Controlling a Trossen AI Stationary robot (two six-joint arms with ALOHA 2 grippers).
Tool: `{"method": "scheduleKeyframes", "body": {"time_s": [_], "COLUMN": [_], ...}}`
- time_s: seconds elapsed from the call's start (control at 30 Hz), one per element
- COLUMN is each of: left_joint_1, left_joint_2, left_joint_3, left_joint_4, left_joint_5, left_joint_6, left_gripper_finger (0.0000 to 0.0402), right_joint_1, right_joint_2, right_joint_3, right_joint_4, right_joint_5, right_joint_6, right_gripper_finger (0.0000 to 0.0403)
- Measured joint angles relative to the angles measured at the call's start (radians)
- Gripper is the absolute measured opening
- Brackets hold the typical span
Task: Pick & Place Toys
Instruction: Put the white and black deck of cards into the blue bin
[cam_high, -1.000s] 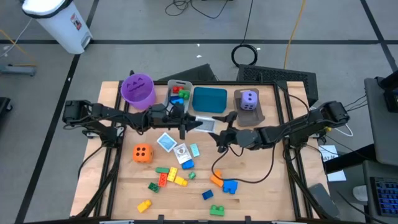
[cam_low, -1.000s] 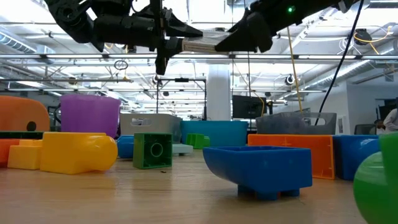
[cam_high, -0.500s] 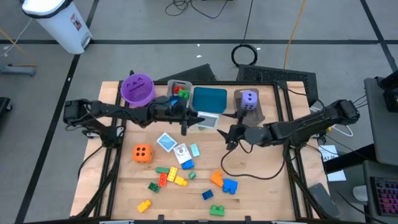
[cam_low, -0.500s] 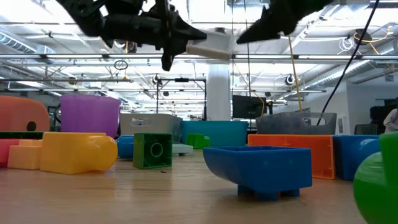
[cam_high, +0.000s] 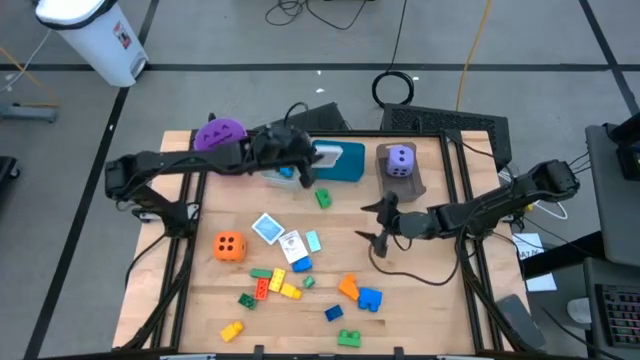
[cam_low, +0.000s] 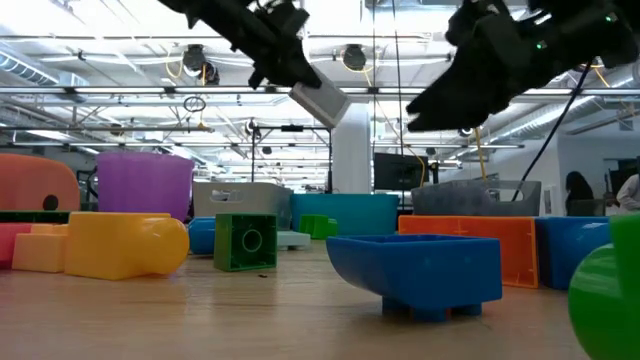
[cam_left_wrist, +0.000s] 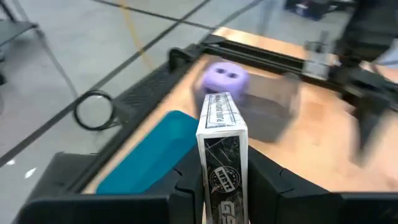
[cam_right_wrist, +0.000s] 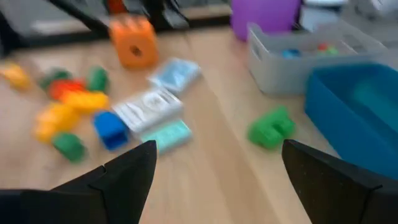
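My left gripper (cam_high: 308, 157) is shut on a white and black card box (cam_left_wrist: 221, 146), held high over the teal bin (cam_high: 345, 165). My right gripper (cam_high: 384, 224) hangs open over bare table at the right of the middle, holding nothing. A green brick (cam_high: 322, 198) lies in front of the teal bin. The orange die (cam_high: 229, 245), flat cards (cam_high: 290, 243) and a cluster of coloured bricks (cam_high: 275, 282) lie on the table's near half. The purple die (cam_high: 400, 160) sits in the brown bin (cam_high: 408, 182). My left gripper pinches the card box between its two fingers, one on each broad face, at the box's near end (cam_left_wrist: 219, 186). The box's narrow printed side faces the wrist camera. In the low view the box (cam_low: 320, 98) slants down beyond the fingers, clear of the table and bins.
The purple bucket (cam_high: 220, 133) and grey bin (cam_high: 283, 176) stand at the far left, partly under my left arm. Blue and orange bricks (cam_high: 362, 294) lie near the front, and a black cable (cam_high: 415, 275) runs over the table below my right arm.
My left gripper has risen and gone toward the far edge, tipping down from nearly level, and has carried the card box from above the table's middle to above the teal bin. My right gripper, open throughout, has drawn back toward the right and near edges, sinking and rolling.
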Motion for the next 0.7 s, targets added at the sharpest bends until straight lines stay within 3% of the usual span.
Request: {"method": "scheduleKeyframes", "body": {"time_s": [0.2,0.3,0.47,0.7], "left_joint_1": [0.082,0.113,0.164,0.214], "left_joint_2": [0.156,0.268,0.431,0.59], "left_joint_3": [0.179,0.306,0.509,0.699], "left_joint_4": [-0.167,-0.286,-0.488,-0.647], "left_joint_5": [0.001,0.002,0.005,0.079], "left_joint_6": [-0.02,-0.028,-0.084,-0.177], "left_gripper_finger": [0.0083,0.0083,0.0083,0.0083], "right_joint_1": [0.005,0.005,0.005,0.003], "right_joint_2": [0.043,0.069,0.071,0.071], "right_joint_3": [-0.113,-0.145,-0.162,-0.162], "right_joint_4": [0.385,0.485,0.529,0.52], "right_joint_5": [-0.015,-0.025,-0.171,-0.167], "right_joint_6": [-0.023,-0.021,0.029,0.024], "right_gripper_finger": [0.0338,0.0338,0.0338,0.0338]}}
